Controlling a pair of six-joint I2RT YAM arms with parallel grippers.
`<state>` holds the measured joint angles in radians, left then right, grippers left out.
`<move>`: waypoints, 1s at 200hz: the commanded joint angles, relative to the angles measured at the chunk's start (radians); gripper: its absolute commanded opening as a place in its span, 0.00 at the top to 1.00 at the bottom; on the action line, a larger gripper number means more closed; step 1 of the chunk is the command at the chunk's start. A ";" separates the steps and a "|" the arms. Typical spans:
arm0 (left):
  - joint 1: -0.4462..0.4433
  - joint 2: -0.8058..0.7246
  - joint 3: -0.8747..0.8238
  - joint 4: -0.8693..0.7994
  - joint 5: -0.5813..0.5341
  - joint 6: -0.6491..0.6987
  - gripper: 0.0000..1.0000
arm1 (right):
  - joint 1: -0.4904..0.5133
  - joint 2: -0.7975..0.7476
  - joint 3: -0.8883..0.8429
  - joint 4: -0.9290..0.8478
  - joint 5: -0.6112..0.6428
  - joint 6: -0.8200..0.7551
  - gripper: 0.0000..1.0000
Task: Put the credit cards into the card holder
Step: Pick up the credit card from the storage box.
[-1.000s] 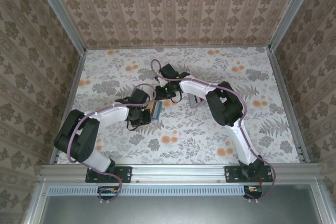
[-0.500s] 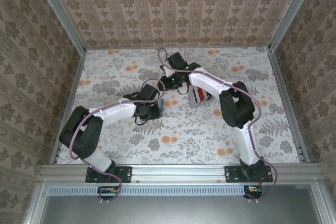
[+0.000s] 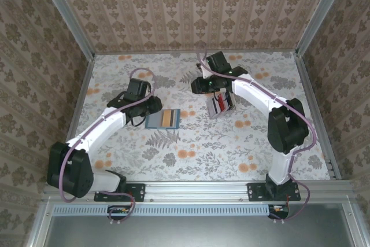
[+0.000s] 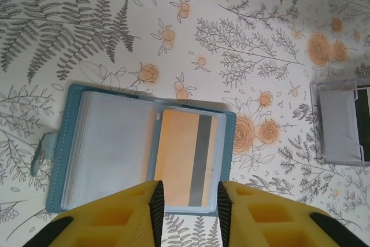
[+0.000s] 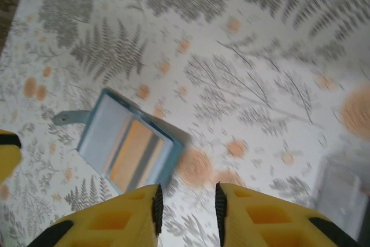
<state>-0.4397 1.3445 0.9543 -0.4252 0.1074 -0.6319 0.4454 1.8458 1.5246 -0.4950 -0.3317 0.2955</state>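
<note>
Beside the card holder (image 3: pixel 163 118) stands a clear rack (image 3: pixel 220 104); left pincer (image 4: pixel 189 194), right pincer (image 5: pixel 186 195) both released.

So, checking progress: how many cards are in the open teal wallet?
1: an orange card with a grey stripe, in the right-hand sleeve of the wallet. More could be hidden behind the cloudy left-hand sleeves.

the table (image 3: pixel 191 143) has a cover with grey ferns and orange flowers. a blue card holder (image 3: pixel 163 118) lies flat and open near the middle. an orange card (image 4: pixel 188 166) with a grey stripe sits in its right half. a clear rack (image 3: pixel 211 112) stands apart to the right, holding what look like red and dark cards (image 3: pixel 219 103).
</note>
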 commanded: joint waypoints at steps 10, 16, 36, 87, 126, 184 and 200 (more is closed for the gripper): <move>-0.037 0.100 0.084 0.057 0.074 0.044 0.63 | -0.109 -0.119 -0.128 0.030 0.042 0.031 0.65; -0.051 0.129 0.104 0.065 0.081 0.047 0.62 | -0.127 -0.133 -0.152 0.029 0.054 0.033 0.63; -0.095 0.240 0.190 0.079 0.107 0.055 0.58 | -0.181 -0.184 -0.223 0.007 0.132 0.020 0.53; -0.177 0.539 0.447 0.090 0.234 0.066 0.52 | -0.303 -0.252 -0.344 0.017 0.195 0.034 0.43; -0.198 0.688 0.574 0.084 0.307 0.059 0.51 | -0.317 -0.157 -0.323 0.027 0.051 0.038 0.39; -0.228 0.822 0.682 0.074 0.382 0.034 0.50 | -0.303 -0.089 -0.295 0.061 -0.039 0.054 0.39; -0.234 0.850 0.697 0.076 0.388 0.029 0.50 | -0.289 -0.084 -0.280 0.050 -0.039 0.044 0.39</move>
<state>-0.6590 2.1536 1.6066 -0.3447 0.4492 -0.5907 0.1352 1.7477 1.1995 -0.4534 -0.3225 0.3397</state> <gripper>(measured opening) 0.496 0.612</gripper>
